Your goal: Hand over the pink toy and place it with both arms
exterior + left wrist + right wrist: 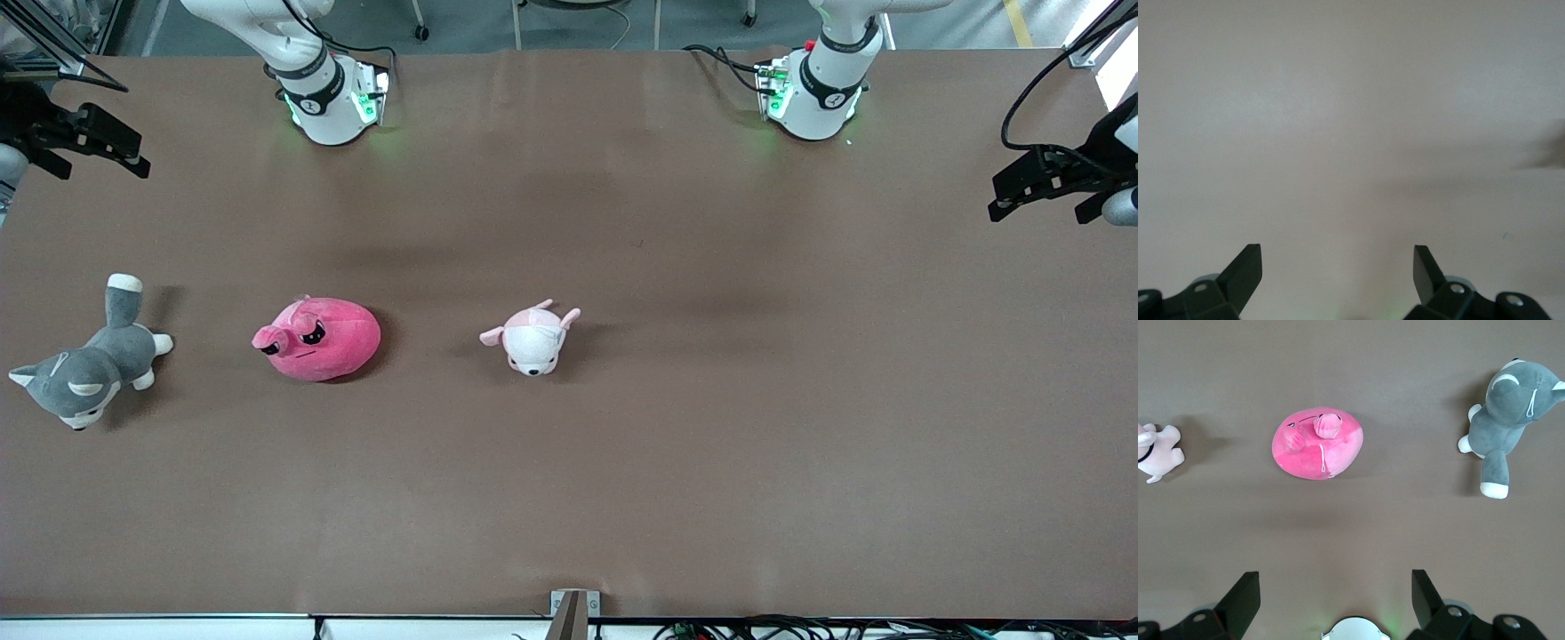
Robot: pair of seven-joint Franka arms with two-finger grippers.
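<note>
front view: we see the pink toy [317,339] on the bench at middle left, long axis across the frame, nearest the right gripper [89,142], jaws apart; left gripper [1036,188] waits upper right, jaws apart.

Both arms wait raised, left claw [1337,267] and right claw [1335,593] spread.

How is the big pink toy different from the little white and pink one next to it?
The pink toy is deep magenta all over; the small plush animal is mostly white with pale pink. The pink toy is bigger and a rounded blob; the small one has little limbs sticking out. The pink toy lies closer to the right arm's end. Both are soft toys lying untouched on the table.
</note>
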